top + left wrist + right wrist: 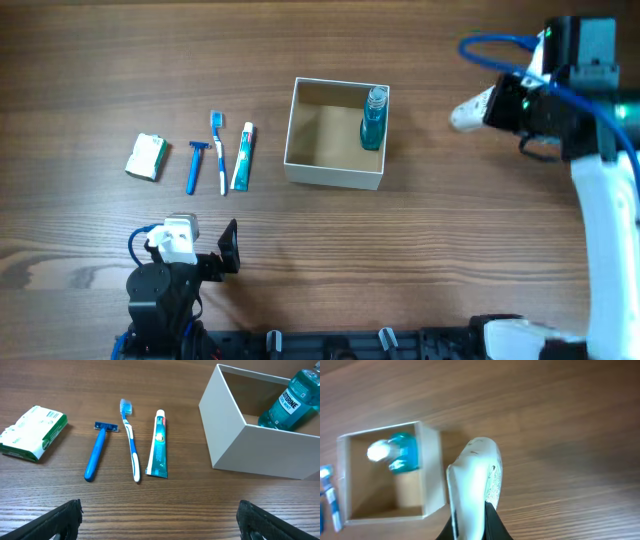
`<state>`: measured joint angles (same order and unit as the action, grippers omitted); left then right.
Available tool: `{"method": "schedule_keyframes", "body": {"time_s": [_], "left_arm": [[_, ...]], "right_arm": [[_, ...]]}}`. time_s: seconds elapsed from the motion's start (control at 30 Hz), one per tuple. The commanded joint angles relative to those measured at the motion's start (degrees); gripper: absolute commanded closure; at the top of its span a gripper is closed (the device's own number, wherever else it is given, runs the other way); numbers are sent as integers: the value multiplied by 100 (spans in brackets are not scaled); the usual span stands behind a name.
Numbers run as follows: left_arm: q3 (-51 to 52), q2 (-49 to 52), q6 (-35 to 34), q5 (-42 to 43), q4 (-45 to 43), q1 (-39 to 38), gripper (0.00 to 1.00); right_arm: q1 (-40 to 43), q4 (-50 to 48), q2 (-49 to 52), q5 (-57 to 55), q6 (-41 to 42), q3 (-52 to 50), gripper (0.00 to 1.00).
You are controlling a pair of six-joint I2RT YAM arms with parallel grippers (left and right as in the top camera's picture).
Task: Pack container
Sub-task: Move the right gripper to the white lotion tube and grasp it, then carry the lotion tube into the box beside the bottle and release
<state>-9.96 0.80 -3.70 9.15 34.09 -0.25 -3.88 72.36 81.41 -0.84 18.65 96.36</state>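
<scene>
while we log the left claw [159,512] with jaws wide apart, razor [95,455], toothbrush [132,450] and toothpaste [158,445] lie just ahead of it; container [332,175] ahead-right, mouthwash bottle [373,120] upright inside; right claw [465,115], pressed together, hangs right of it.

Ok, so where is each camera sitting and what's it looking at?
Overhead: fixed above the table, looking straight down at the container, the left arm and the right arm.
Left wrist: low on the left arm, facing the razor, toothbrush and toothpaste; the open left gripper shows along the bottom.
Right wrist: high on the right arm, looking down; the right gripper shows at the bottom, holding a white object.
Shared: all three see the container with the mouthwash bottle inside.
</scene>
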Motion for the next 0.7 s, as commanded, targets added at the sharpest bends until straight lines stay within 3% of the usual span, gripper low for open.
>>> {"method": "schedule_keyframes", "body": {"time_s": [0.0,0.37,0.67], "left_arm": [[94,-42,28,192,17,37,0],[94,-42,28,195,17,37,0],[94,-42,28,195,17,37,0]], "right_arm": [[-619,15,-485,74,378,72,96],[-2656,33,-664,-11,1040,72,96],[-3121,-498,295,-603,1073,72,96]]}}
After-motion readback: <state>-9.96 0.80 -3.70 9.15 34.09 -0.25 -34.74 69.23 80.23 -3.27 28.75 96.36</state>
